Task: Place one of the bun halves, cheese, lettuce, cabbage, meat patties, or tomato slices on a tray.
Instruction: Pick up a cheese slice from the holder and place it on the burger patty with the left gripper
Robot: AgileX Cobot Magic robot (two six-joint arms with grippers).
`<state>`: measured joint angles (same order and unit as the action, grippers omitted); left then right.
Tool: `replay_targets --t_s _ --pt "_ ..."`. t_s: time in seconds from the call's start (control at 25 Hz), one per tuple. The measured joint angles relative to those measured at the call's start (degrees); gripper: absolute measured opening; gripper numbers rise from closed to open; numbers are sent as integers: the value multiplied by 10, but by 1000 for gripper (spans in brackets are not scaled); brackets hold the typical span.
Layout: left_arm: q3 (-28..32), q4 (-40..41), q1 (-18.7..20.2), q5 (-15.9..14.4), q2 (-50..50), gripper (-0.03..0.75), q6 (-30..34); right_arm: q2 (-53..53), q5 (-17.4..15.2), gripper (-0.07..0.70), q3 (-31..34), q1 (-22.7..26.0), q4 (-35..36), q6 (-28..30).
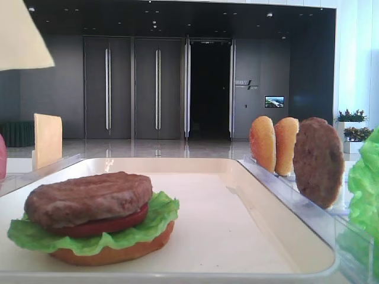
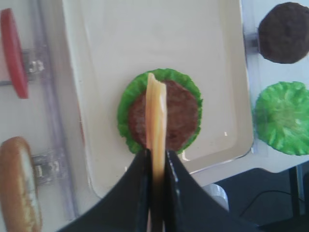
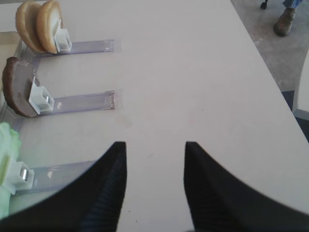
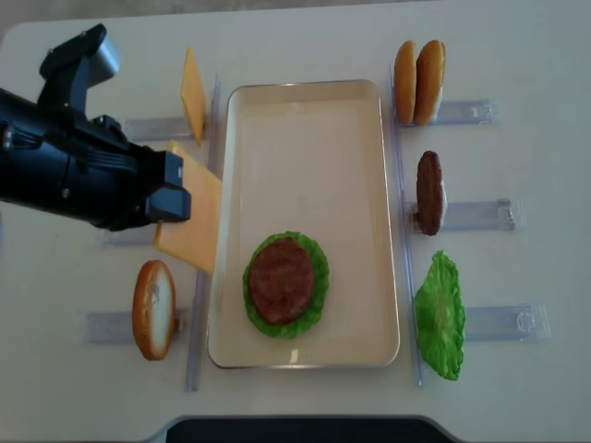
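Pale tabletop carries the tray at centre. We see the left gripper clamped on a cheese slice held edge-on above the tray's left rim. A patty on lettuce fills the tray's near end; its far half is bare. Right gripper stands wide over bare tabletop.

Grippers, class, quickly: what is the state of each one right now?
Left gripper: shut on the cheese, above the tray.
Right gripper: open, holding nothing.
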<state>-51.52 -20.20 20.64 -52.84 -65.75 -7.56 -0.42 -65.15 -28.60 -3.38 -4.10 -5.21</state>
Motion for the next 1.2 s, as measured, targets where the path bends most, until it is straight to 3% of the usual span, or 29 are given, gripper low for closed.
replay_targets --t_s 0.44,0.6,0.8,1.2 --pt "10 -294 0 61 -32 34 242 0 0 305 0 0 0 0" --pt "70 -407 0 90 -32 34 340 0 0 305 0 0 0 0" --pt "133 -531 -1 102 -32 34 455 0 0 305 0 0 0 0" --pt "161 -573 -8 104 -32 34 498 0 0 305 0 0 0 0"
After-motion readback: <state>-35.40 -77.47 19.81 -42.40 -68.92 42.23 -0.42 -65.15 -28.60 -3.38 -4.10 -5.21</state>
